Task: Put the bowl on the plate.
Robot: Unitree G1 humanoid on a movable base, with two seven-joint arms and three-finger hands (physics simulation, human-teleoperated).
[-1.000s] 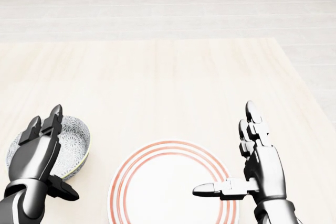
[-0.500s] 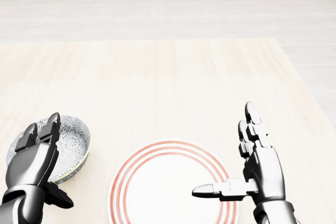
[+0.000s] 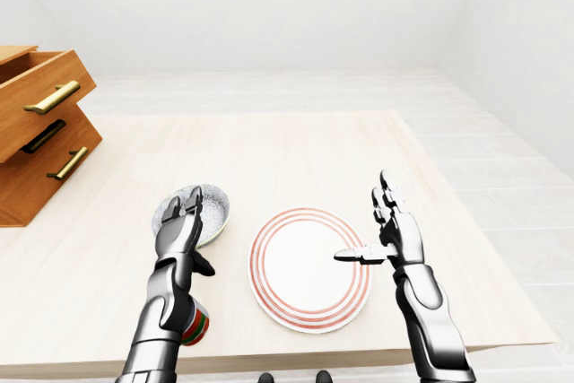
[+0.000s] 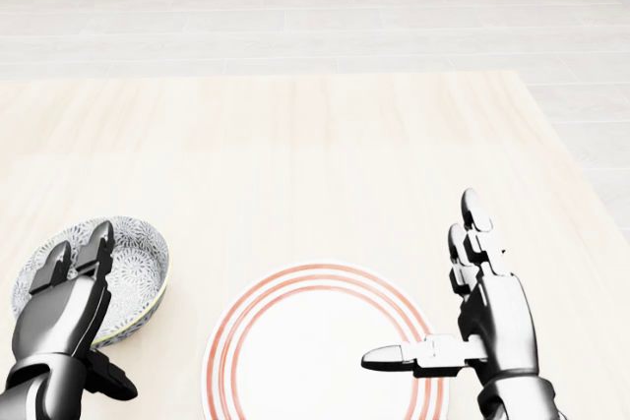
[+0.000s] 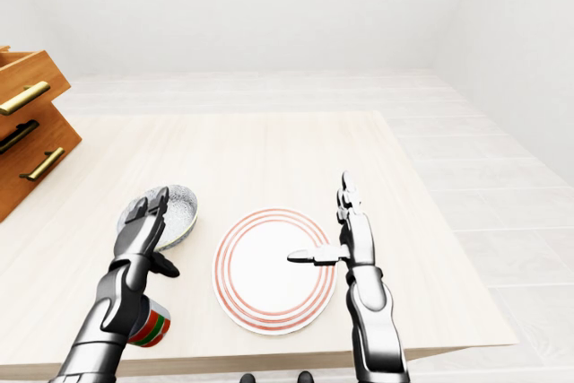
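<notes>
**Hands open, bowl at the left fingertips, plate by the right thumb**

Head view: your left hand (image 4: pixel 61 310) grips nothing, its fingers straight and the thumb held out to the side. The fingertips lie over the lower-left part of the patterned bowl (image 4: pixel 138 261), whose rim shows beyond and to the right of them. You cannot tell from here whether they touch it. The bowl sits on the table, apart from the red-ringed plate (image 4: pixel 315 356), with a strip of bare wood between the two rims. Your right hand (image 4: pixel 487 314) is wide open, fingers pointing up the view and thumb stretched left across the plate's right rim. Beyond all the fingertips the pale wooden table (image 4: pixel 295 154) runs bare to its top edge.

Left-eye view: the table's right edge lies well to the right of your right fingers, and its bottom edge passes under both forearms. A red-and-green striped can (image 3: pixel 195 325) stands just beside your left forearm, below the thumb. A wooden drawer unit (image 3: pixel 40 127) with brass handles sits well left of the left fingertips.

Right-eye view: light plank floor (image 5: pixel 466 177) and white walls (image 5: pixel 251 6) surround the table.
</notes>
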